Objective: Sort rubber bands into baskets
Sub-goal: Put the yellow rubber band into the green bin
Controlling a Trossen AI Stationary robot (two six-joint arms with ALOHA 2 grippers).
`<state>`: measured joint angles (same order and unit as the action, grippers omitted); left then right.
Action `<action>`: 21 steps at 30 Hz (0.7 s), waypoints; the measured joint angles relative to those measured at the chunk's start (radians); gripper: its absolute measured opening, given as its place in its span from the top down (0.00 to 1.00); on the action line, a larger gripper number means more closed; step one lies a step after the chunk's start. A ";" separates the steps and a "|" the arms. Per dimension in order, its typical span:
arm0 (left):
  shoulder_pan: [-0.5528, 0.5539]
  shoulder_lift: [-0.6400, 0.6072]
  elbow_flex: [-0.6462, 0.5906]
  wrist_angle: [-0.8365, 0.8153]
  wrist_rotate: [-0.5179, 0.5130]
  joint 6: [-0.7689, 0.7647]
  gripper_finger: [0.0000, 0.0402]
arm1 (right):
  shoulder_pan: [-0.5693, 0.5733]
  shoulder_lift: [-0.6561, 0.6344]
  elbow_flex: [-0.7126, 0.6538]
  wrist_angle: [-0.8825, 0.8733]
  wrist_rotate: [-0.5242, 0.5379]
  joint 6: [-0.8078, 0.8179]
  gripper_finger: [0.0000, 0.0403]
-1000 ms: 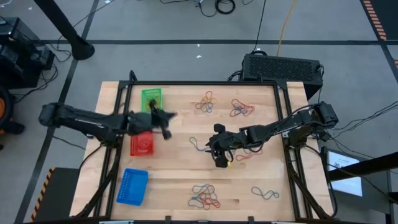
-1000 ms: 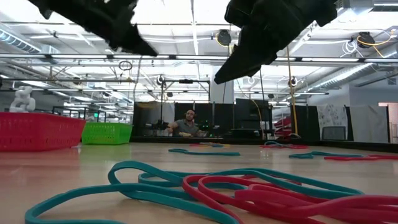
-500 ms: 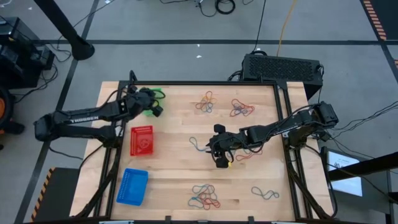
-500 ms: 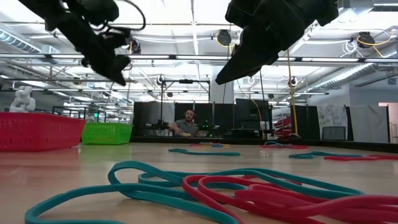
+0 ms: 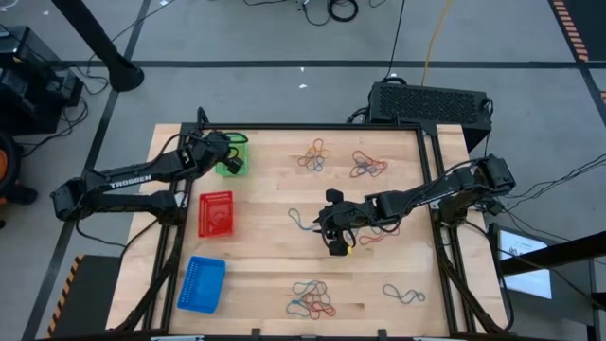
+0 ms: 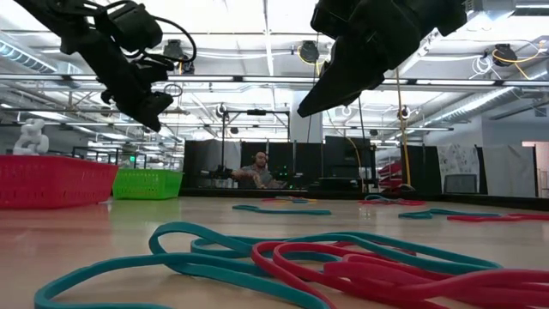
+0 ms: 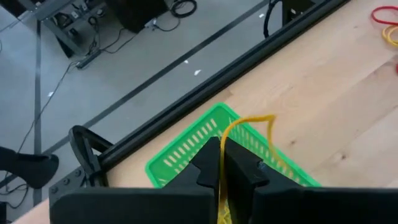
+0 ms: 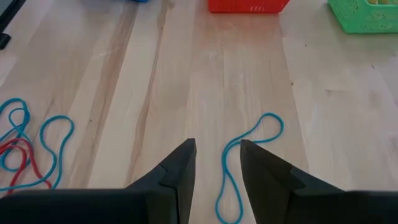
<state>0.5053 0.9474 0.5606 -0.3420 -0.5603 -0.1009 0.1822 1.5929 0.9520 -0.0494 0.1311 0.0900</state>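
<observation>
My left gripper (image 5: 234, 163) hangs over the green basket (image 5: 230, 150) at the table's far left, shut on a yellow rubber band (image 7: 252, 121). In the left wrist view the basket (image 7: 186, 155) lies right below its fingers. My right gripper (image 5: 333, 239) is open above mid-table. Its fingers stand on either side of a blue rubber band (image 8: 245, 149) that lies flat on the wood, and the low view shows the gripper (image 6: 330, 86) well above the table. The red basket (image 5: 216, 214) and the blue basket (image 5: 201, 282) stand nearer on the left. My left gripper pinches the yellow band (image 7: 221, 142) between its two fingers. One loop of the band (image 7: 264, 121) sticks out past the fingertips. The band is lifted clear, above the green basket.
Heaps of mixed rubber bands lie at the far middle (image 5: 313, 155), the far right (image 5: 367, 167), the near middle (image 5: 312, 298) and the near right (image 5: 402, 295). A large black box (image 5: 431, 102) stands beyond the far edge. A person (image 6: 257, 172) sits in the room behind.
My left gripper has swung from beside the red basket toward the table's far left edge and turned, carrying the band, and now hangs over the green basket.
</observation>
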 joint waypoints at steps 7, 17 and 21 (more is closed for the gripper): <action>0.000 0.000 0.000 -0.005 0.007 0.001 0.80 | 0.000 0.000 0.000 0.000 0.000 0.002 0.71; -0.001 0.000 0.000 -0.020 0.010 -0.078 0.53 | 0.000 0.000 0.000 0.000 0.002 0.006 0.71; -0.001 0.000 0.009 -0.065 0.011 -0.079 0.45 | 0.000 0.000 0.000 0.000 0.002 0.024 0.71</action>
<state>0.5045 0.9478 0.5694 -0.4074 -0.5491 -0.1794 0.1822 1.5929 0.9520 -0.0498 0.1333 0.1141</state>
